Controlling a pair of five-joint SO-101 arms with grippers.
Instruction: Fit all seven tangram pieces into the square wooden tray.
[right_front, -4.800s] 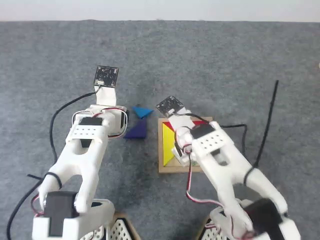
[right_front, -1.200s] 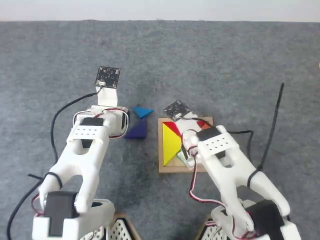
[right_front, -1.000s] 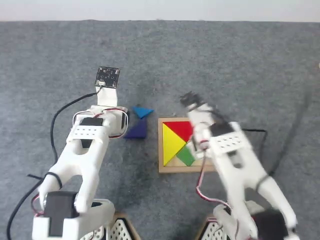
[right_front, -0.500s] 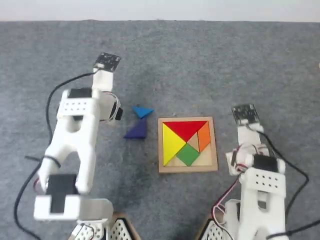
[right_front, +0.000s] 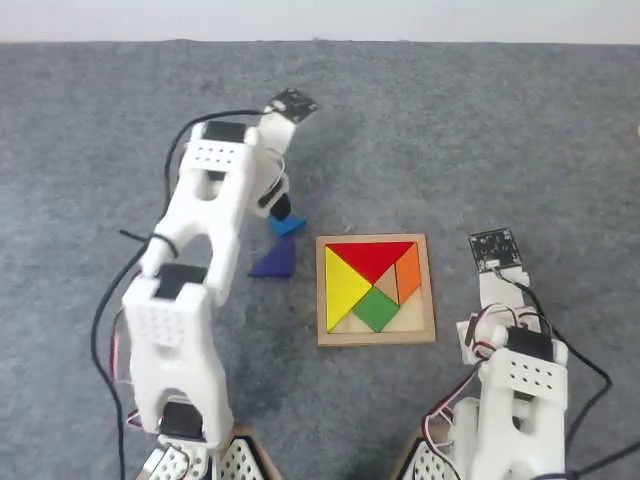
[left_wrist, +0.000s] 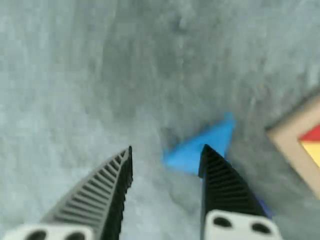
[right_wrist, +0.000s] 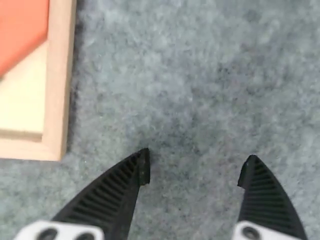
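The left tool (left_wrist: 166, 151) stood open over the grey desk (right_front: 480, 130), its two fingers spread wide with nothing gripped. The blue triangle (left_wrist: 199, 146) lay flat on the desk, partly between those fingers and close against one of them, which hid part of it. The purple piece (right_front: 275, 262) lay just beside the blue one, on the side nearer the arm bases. Both lay outside the wooden tray (right_front: 375, 340), near its left edge. Inside the tray sat the red triangle (right_front: 372, 257), yellow triangle (right_front: 342, 285), green square (right_front: 376, 310) and orange piece (right_front: 408, 272). The right tool (right_wrist: 196, 170) hung open and empty over bare desk, just beside a tray corner.
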